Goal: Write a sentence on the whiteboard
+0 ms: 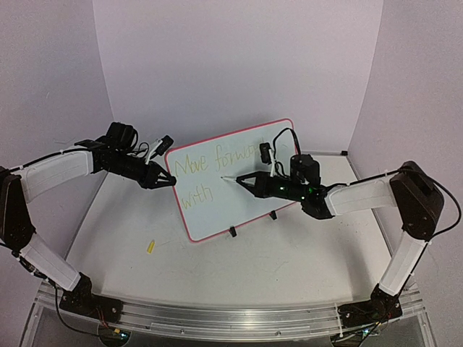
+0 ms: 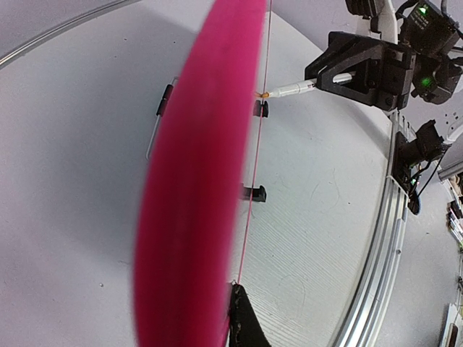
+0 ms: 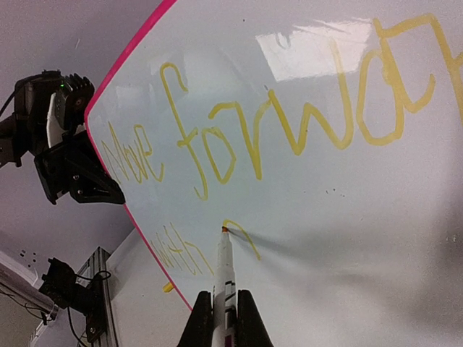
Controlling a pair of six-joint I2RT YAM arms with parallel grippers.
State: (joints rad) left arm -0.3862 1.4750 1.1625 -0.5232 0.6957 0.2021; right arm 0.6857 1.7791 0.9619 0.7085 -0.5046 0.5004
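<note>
on the whiteboard (image 1: 242, 199) pinched by left fingers (image 1: 163, 181), marker (image 3: 224, 271) tip at the sentence (image 3: 253, 141), right fingers (image 3: 247, 324) clamping marker

On my screen both arms are built alike. The left arm (image 1: 51, 173) and the right arm (image 1: 362, 196) each have long white shells set between chunky black joints, and each has a black base (image 1: 81, 296). A big rounded black elbow block (image 1: 416, 199) caps the right one. The left gripper (image 1: 171, 181) and the right gripper (image 1: 243, 178) are matte black, tapering to wedge-shaped fingers (image 3: 197, 327). I see small green lights (image 1: 309, 191) glowing on the right wrist and another on the left wrist housing (image 3: 64, 85). Thin black cables (image 1: 283, 137) loop over the right wrist.
</note>
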